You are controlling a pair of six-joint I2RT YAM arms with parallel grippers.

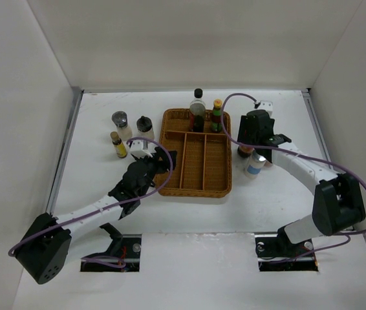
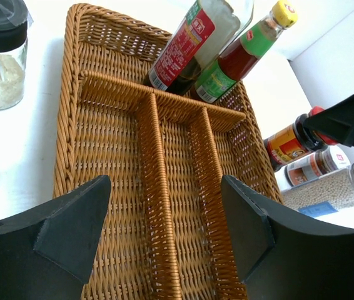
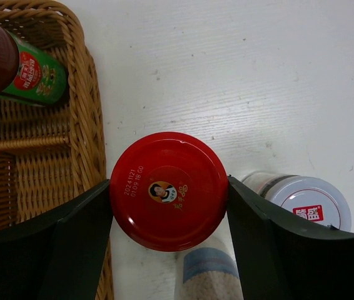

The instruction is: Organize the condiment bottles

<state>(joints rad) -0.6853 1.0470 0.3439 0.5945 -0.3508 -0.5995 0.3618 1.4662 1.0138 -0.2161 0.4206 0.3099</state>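
Note:
My right gripper point(image 3: 168, 195) is shut on a red-lidded jar point(image 3: 164, 164), one finger against each side of the lid, just right of the wicker basket point(image 3: 86, 134); it also shows in the top view point(image 1: 246, 146). My left gripper point(image 2: 164, 215) is open and empty, hovering over the basket's long compartments point(image 2: 127, 156); in the top view point(image 1: 152, 159) it is at the basket's left edge. A tall clear bottle with dark liquid point(image 2: 192, 44) and a yellow-capped red sauce bottle point(image 2: 239, 59) lean in the basket's back compartment.
Left of the basket point(image 1: 196, 187) stand a grey-capped jar point(image 1: 119, 123), a black-capped jar point(image 1: 145, 126) and a small yellow bottle point(image 1: 118, 146). Close to the red jar are a white-lidded shaker point(image 3: 305, 201) and a blue-labelled shaker point(image 3: 208, 275).

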